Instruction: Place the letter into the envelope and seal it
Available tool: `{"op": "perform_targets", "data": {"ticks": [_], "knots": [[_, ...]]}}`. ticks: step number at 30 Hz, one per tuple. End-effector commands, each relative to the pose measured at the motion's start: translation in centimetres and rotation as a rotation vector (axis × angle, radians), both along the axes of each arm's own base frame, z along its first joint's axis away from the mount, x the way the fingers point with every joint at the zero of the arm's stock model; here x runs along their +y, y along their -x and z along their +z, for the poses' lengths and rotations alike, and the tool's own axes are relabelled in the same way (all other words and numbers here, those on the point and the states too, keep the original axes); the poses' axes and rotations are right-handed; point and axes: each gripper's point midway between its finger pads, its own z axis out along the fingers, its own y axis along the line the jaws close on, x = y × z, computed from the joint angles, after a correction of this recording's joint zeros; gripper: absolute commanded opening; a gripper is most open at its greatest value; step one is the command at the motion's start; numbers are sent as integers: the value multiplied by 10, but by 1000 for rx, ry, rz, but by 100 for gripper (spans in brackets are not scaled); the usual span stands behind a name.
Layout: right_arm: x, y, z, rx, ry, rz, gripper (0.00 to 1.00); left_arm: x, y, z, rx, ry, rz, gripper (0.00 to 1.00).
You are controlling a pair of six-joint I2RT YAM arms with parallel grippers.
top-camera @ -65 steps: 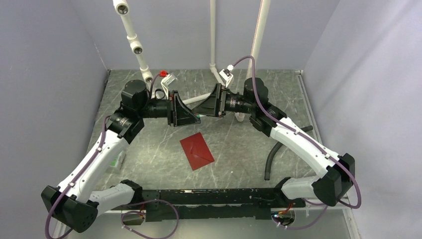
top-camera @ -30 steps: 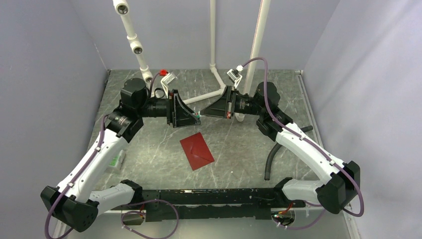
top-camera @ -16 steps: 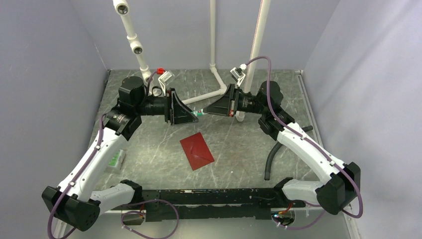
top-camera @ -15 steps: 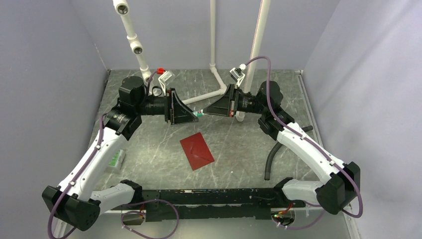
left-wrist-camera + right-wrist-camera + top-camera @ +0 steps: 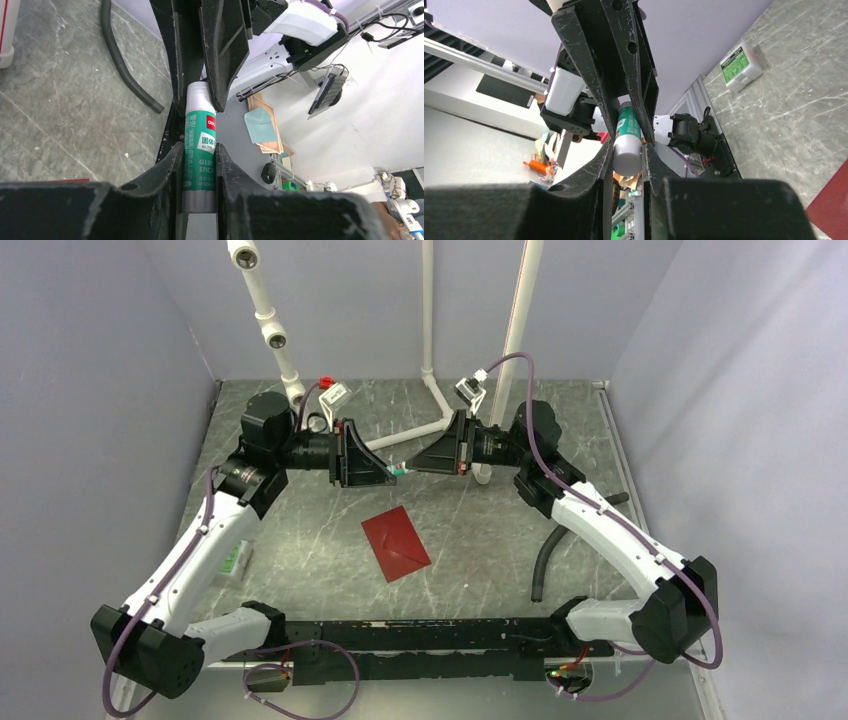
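- Envelope (image 5: 396, 543) lay flat on the table (image 5: 480, 540) in the top view, below both grippers and apart from them. No letter showed; it was perhaps already inside.
- Above it the left gripper (image 5: 388, 472) and right gripper (image 5: 412, 467) met tip to tip, with a glue stick (image 5: 399, 470) bridging them.
- Left wrist view: the left jaws were narrowed to the stick's width, clamping its green body. The right jaws pinched the pale far end.
- Right wrist view: the same double hold, with the right jaws closed on the grey-white end.
- This looked like uncapping. It would go best with the left hold firm and a straight pull along the stick, with no sideways bend.
- The table was grey and veined and the walls (image 5: 90, 360) lilac. White pipes (image 5: 430, 310) stood behind, a black hose (image 5: 545, 560) lay to the right, and a green-white packet (image 5: 232, 562) sat by the left arm.
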Motion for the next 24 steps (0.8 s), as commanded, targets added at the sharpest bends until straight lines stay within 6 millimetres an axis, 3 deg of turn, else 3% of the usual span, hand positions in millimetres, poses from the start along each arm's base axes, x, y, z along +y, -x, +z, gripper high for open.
{"op": "perform_targets", "data": {"ticks": [1,15,24], "knots": [[16,18,15,-56,-52,87,0,-3,6,13,-97,50,-78,3],[44,34,-4,39,7,157,0,-8,9,20,-206,53,-188,2],[55,24,-19,88,58,131,0,-27,16,6,-195,6,-203,2]]}}
